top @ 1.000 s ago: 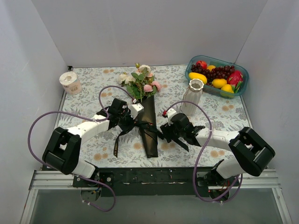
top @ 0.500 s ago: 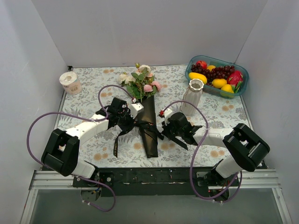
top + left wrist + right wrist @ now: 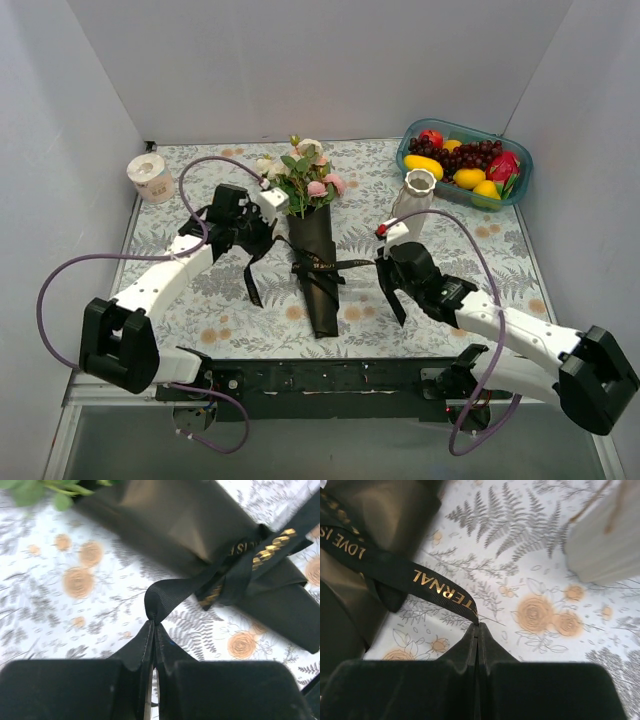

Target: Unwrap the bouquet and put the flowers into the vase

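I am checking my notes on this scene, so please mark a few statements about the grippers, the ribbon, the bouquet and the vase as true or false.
1. The left gripper and the right gripper each pinch the black ribbon. True.
2. The vase holds flowers. False: it is empty; the flowers are in the black wrapping.
3. The vase lies on its side. False: it stands upright.
4. The bouquet lies on the table between the two arms. True.
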Tool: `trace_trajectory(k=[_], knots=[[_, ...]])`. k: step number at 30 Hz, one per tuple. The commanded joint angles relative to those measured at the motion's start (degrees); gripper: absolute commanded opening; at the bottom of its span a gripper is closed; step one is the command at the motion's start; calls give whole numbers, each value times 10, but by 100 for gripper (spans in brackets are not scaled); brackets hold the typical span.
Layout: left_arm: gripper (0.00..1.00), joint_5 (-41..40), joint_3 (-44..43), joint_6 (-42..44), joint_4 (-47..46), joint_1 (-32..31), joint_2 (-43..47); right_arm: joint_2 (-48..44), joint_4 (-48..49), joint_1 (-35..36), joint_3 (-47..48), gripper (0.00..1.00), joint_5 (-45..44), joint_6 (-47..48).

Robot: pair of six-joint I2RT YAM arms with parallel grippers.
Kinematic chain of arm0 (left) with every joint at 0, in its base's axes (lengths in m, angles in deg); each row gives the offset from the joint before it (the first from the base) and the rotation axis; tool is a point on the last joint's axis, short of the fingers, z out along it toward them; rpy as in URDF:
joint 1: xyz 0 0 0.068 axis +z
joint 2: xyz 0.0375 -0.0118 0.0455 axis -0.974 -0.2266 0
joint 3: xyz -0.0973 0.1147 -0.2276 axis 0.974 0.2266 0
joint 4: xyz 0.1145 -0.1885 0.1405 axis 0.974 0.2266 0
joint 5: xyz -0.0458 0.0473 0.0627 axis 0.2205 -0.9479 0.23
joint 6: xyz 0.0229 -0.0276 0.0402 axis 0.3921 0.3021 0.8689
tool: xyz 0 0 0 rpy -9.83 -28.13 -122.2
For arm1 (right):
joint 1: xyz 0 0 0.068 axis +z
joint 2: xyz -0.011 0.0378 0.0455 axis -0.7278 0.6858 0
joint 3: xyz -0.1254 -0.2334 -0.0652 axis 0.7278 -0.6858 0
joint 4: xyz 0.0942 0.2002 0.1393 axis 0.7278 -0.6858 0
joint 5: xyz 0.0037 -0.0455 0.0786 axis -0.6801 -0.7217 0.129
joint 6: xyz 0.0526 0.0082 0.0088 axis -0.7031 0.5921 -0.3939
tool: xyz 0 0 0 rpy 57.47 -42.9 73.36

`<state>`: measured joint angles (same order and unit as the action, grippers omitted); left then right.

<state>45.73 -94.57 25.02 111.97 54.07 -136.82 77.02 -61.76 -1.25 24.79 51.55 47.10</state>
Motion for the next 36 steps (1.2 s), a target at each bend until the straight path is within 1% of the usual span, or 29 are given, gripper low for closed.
trace_trajectory(k=[1,3,4,6,7,9,10,11,13,15,16,18,21,22,23,24,25,26,27,28,29,31,32,33,34,35,36], knots=[[0,10,-33,3,28,77,53,-81,-79,2,35,1,-123,-35],[0,12,-33,17,38,109,60,-102,-101,2,45,1,-144,-49],[0,12,-34,33,44,139,66,-116,-134,2,56,1,-172,-57],[0,18,-34,44,60,174,76,-125,-170,2,69,1,-205,-85],[0,21,-33,57,64,206,88,-132,-193,2,82,1,-243,-97],[0,27,-29,70,77,227,101,-140,-251,1,92,1,-276,-129],[0,27,-27,76,80,269,105,-145,-271,1,98,1,-309,-143],[0,28,-23,88,82,283,115,-149,-309,1,110,1,-325,-155],[0,32,-21,98,95,323,121,-160,-340,0,118,1,-370,-187],[0,30,-17,112,102,348,124,-167,-388,-1,126,1,-399,-215],[0,27,-13,115,102,370,123,-170,-410,-5,129,1,-427,-229],[0,7,-6,121,97,387,120,-172,-459,-12,137,1,-451,-255],[0,-28,8,120,70,412,122,-171,-476,-24,135,1,-465,-264],[3,-30,9,121,67,423,124,-165,-485,-28,135,19,-466,-265],[14,-28,10,123,67,426,126,-161,-491,-31,136,35,-466,-265],[30,-23,10,125,75,428,127,-158,-496,-33,139,52,-466,-267],[78,-12,2,125,82,427,125,-148,-500,-36,148,85,-466,-266],[92,-2,-5,123,89,427,123,-145,-499,-36,153,93,-465,-255],[98,8,-14,122,108,427,121,-138,-495,-36,158,94,-465,-247],[98,21,-40,120,119,427,117,-135,-487,-36,171,95,-465,-239],[98,60,-55,119,147,427,115,-132,-482,-36,179,96,-463,-221],[98,105,-104,119,173,427,106,-132,-464,-36,202,97,-451,-196],[98,158,-125,121,203,427,100,-135,-435,-36,208,97,-444,-169],[98,193,-143,125,220,425,94,-139,-421,-36,216,98,-434,-153],[98,219,-176,125,234,420,74,-140,-407,-34,227,98,-415,-141],[98,263,-190,125,260,411,63,-142,-383,-35,233,98,-404,-119],[98,279,-200,122,268,387,54,-139,-374,-35,237,98,-394,-112]])
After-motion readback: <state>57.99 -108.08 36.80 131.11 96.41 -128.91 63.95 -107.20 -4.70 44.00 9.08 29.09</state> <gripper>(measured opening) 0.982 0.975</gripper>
